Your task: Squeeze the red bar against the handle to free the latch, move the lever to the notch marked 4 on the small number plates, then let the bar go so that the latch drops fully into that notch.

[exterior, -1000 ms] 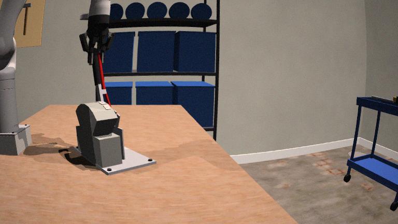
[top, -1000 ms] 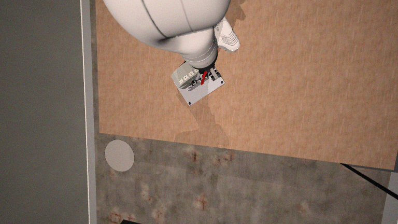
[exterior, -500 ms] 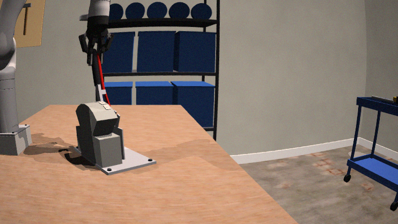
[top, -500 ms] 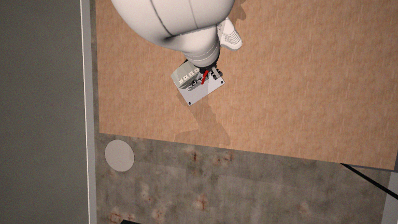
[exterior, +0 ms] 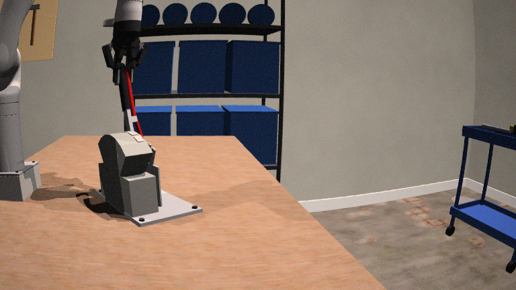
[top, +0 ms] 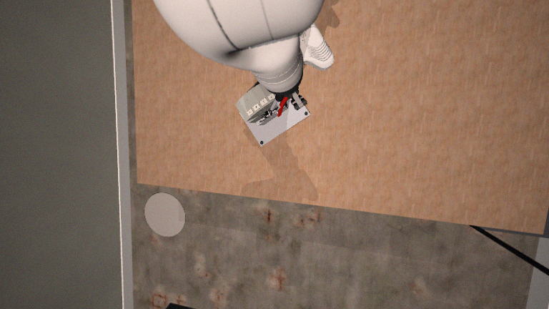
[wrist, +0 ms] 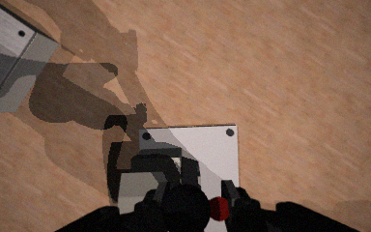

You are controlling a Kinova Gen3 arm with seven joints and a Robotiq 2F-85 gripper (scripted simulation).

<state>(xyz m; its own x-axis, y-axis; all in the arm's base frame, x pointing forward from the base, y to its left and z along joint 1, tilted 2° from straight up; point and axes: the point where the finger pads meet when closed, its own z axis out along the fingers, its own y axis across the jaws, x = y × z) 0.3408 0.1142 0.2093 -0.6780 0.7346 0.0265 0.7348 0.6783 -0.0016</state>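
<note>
The lever unit is a grey housing on a light base plate on the wooden table. Small number plates sit along the housing's top; their digits are too small to read. The dark handle rises nearly upright from the housing, with the red bar lying close along it. My gripper comes down from above and is shut around the handle's top and the red bar together. I cannot tell which notch the latch is at.
The arm's base stands on the table left of the unit. A black shelf with blue bins stands behind the table, and a blue cart at the far right. A round disc lies on the floor.
</note>
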